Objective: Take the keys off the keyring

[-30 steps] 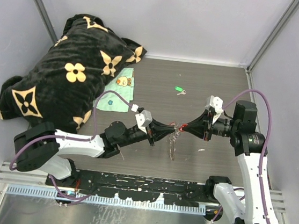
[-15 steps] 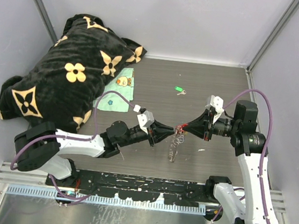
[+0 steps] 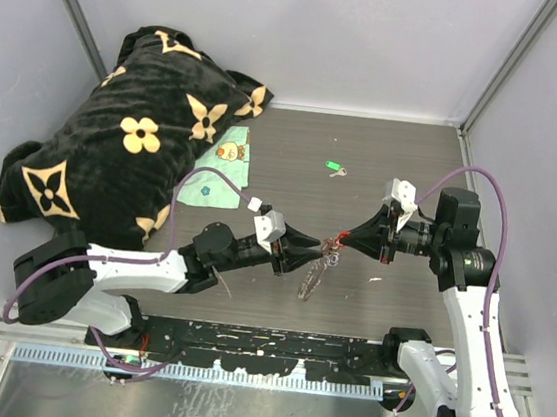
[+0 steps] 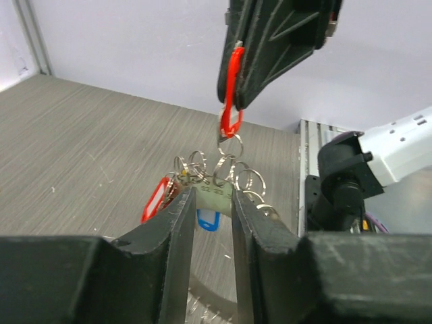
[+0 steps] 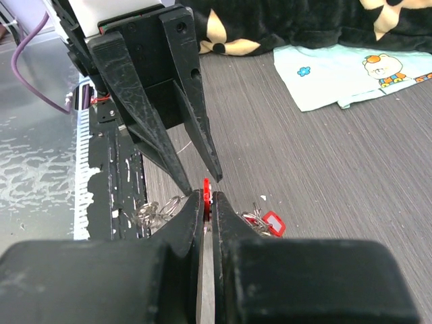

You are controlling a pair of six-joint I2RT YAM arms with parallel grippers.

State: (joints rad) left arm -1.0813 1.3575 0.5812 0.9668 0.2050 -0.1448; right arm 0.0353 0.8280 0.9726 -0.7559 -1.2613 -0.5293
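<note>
My right gripper [image 3: 341,240] [image 5: 208,197] is shut on the red tag [image 4: 233,88] [image 5: 206,191] of one of the keys, held above the table. Below it hangs the bunch of keys [image 3: 315,270] on small silver rings [image 4: 217,165], with another red tag [image 4: 156,199] [image 5: 271,221] and a blue tag [image 4: 207,220]. My left gripper [image 3: 304,251] [image 4: 210,202] stands open just left of the bunch. A pale green numbered piece [image 4: 214,192] lies at its fingertips. A dark bumpy arc, likely the keyring [image 4: 215,303], shows low between its fingers.
A loose key with a green tag [image 3: 334,167] lies on the table farther back. A black flowered blanket [image 3: 125,141] covers the back left, with a pale printed cloth [image 3: 217,173] [image 5: 351,71] beside it. Grey walls close in both sides.
My left gripper has opened from shut and moved a little toward the front. The hanging bunch has swung slightly left and down. The right gripper has held still.
</note>
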